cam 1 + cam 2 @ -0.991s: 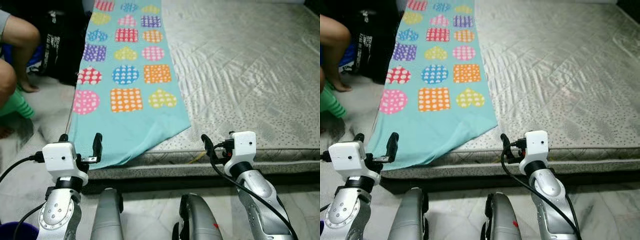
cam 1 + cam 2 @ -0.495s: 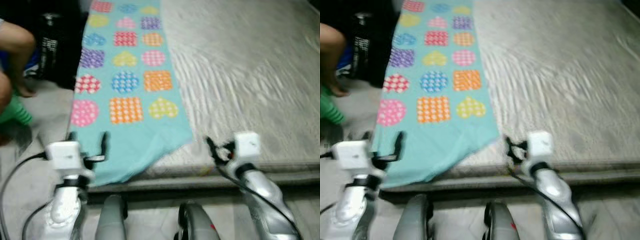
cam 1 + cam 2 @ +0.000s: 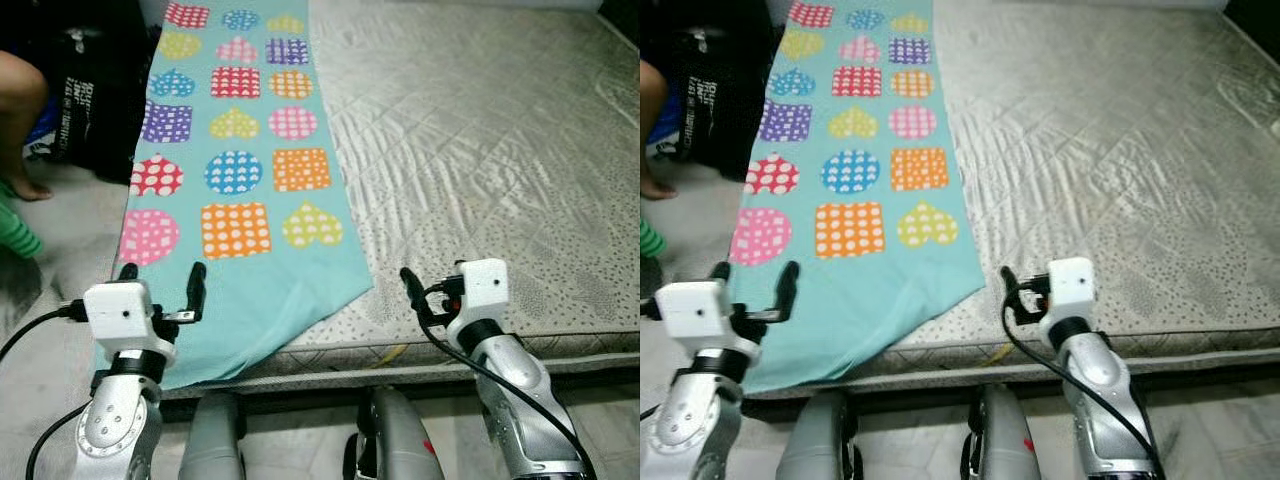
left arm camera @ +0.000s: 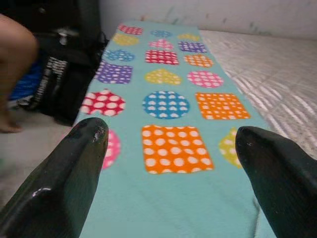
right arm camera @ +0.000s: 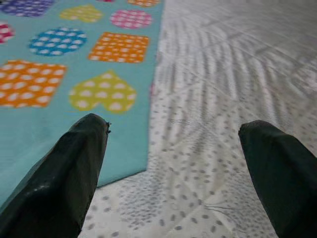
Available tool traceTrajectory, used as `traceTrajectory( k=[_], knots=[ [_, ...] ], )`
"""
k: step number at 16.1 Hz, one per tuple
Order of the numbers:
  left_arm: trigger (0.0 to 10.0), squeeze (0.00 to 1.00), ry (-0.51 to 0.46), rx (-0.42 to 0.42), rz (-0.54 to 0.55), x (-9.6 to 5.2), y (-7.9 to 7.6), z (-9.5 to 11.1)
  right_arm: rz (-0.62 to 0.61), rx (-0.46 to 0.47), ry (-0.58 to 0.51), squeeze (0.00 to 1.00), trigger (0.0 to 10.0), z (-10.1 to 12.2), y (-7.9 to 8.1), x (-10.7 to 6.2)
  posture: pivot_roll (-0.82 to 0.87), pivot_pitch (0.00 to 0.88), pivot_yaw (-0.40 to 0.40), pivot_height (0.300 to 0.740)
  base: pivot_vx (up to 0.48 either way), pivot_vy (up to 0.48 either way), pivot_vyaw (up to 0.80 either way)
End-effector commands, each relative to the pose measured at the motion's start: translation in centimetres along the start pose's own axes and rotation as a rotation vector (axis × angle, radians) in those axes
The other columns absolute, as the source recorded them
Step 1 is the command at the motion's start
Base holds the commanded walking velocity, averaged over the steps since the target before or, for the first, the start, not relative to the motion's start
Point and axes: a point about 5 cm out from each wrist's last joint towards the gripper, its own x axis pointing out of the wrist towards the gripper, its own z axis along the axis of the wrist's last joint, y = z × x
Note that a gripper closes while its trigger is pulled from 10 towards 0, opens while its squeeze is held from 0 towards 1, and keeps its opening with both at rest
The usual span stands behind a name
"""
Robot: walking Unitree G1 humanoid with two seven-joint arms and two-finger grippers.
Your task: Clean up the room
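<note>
Teal blanket [image 3: 243, 170] nearer, grippers unchanged

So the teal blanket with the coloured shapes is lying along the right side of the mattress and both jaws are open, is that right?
Not quite. The blanket lies along the left side of the mattress, as the left eye view shows. The rest holds: the left gripper and right gripper both have open jaws, holding nothing.
</note>
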Motion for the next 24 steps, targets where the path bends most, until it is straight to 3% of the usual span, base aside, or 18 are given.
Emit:
traceTrajectory(
  k=[1,5,8,12,14,16,20,24],
  knots=[
    [10.0,0.0,0.022,-0.003,0.005,0.1,0.0,-0.3,0.003,-0.018,0.011,0.0,10.0,-0.2,-0.3,0.2,0.07,0.208,-0.051,0.611,0.0,0.0,0.0],
    [10.0,0.0,0.019,-0.007,-0.009,0.3,-0.2,-0.2,0.035,-0.055,0.025,0.0,10.0,0.1,-0.6,1.7,0.08,0.21,-0.049,0.611,0.0,0.0,0.76],
    [10.0,0.0,0.02,-0.004,-0.008,0.2,-0.1,-0.2,0.078,-0.045,0.055,0.0,10.0,-0.1,-0.3,2.6,0.09,0.215,-0.047,0.611,0.0,0.0,0.0],
    [10.0,0.0,-0.017,0.058,-0.069,0.3,-0.8,0.7,0.292,-0.05,0.116,0.0,10.0,0.6,2.4,5.5,0.11,0.226,-0.036,0.611,0.0,0.0,0.0],
    [10.0,0.0,-0.02,0.059,-0.067,0.3,-0.7,0.8,0.288,-0.037,0.077,0.0,10.0,1.4,3.2,6.5,0.13,0.224,-0.037,0.611,0.0,0.0,0.0],
    [10.0,0.0,-0.018,0.054,-0.055,0.3,-0.5,0.8,0.308,0.017,0.061,0.0,10.0,1.2,4.2,6.5,0.14,0.225,-0.041,0.606,0.0,0.0,0.0],
    [10.0,0.0,-0.015,0.056,-0.059,0.3,-0.6,0.8,0.336,0.009,0.067,0.0,10.0,0.1,4.6,5.9,0.14,0.229,-0.036,0.556,0.0,0.0,0.0],
    [10.0,0.0,-0.046,0.11,-0.072,0.8,-0.7,1.3,0.391,-0.026,0.105,0.0,10.0,0.2,5.7,6.6,0.14,0.228,-0.025,0.551,0.0,0.0,0.0]
  ],
)
